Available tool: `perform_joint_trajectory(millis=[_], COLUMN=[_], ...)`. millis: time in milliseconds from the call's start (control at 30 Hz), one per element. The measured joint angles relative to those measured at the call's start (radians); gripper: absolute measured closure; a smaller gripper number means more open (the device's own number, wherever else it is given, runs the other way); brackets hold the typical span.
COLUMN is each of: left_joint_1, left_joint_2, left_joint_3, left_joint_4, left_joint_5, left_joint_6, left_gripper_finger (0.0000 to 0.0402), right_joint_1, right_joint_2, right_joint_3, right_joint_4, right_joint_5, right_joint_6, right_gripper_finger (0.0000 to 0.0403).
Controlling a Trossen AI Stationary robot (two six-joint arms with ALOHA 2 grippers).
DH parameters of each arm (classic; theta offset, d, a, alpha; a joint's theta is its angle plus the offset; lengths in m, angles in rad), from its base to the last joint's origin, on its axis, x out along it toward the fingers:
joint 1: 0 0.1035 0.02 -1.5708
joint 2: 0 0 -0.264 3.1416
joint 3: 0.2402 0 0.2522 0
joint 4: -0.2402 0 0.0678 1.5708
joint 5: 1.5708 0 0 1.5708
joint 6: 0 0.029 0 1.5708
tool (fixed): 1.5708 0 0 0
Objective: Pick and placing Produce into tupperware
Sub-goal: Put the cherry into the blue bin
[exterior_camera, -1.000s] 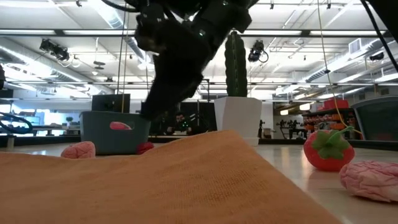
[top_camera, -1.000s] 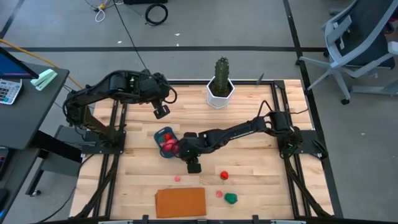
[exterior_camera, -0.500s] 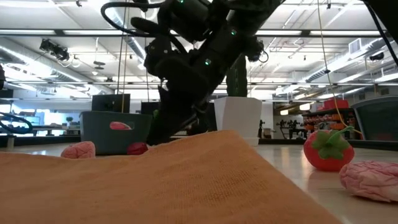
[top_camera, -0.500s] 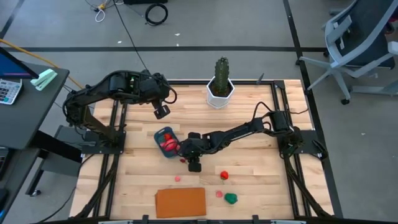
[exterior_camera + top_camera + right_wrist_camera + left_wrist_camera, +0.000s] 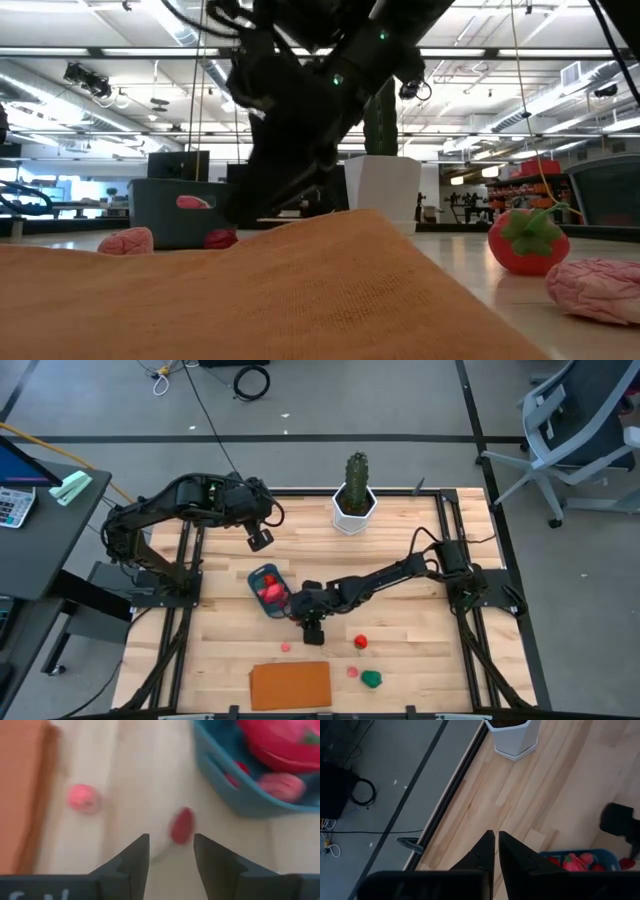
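Note:
The teal tupperware sits left of the table's middle and holds red and pink produce. A small red piece lies on the table just outside the tupperware's wall, ahead of my right gripper's open fingers. That right gripper hovers low at the tupperware's near-right side and touches nothing. More produce lies on the near side: a pink piece, a red strawberry, another pink piece and a green one. My left gripper waits, shut, above the table's far left part.
An orange folded cloth lies at the near edge. A tall cactus in a white pot stands at the far edge. Bare wood lies to the right of the strawberry and between the tupperware and the cactus.
My right gripper has drawn back from over the tupperware's near-right corner toward the near edge and come lower. The small red piece now lies on the table beside the tupperware, in front of the open fingers.

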Motion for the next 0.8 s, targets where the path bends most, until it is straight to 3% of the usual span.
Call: perform_joint_trajectory(millis=[367,800], left_joint_1=[-0.001,-0.001], left_joint_2=[0.0,0.0], left_joint_3=[0.0,0.0], left_joint_4=[0.001,0.0], left_joint_5=[0.0,0.0], left_joint_6=[-0.009,-0.008], left_gripper_finger=[0.0373,0.0366], right_joint_1=[0.004,0.001], right_joint_2=[0.017,0.042], right_joint_3=[-0.004,-0.002], right_joint_4=[0.041,0.069], right_joint_5=[0.073,0.067], right_joint_6=[-0.026,-0.038], right_gripper_finger=[0.0241,0.025])
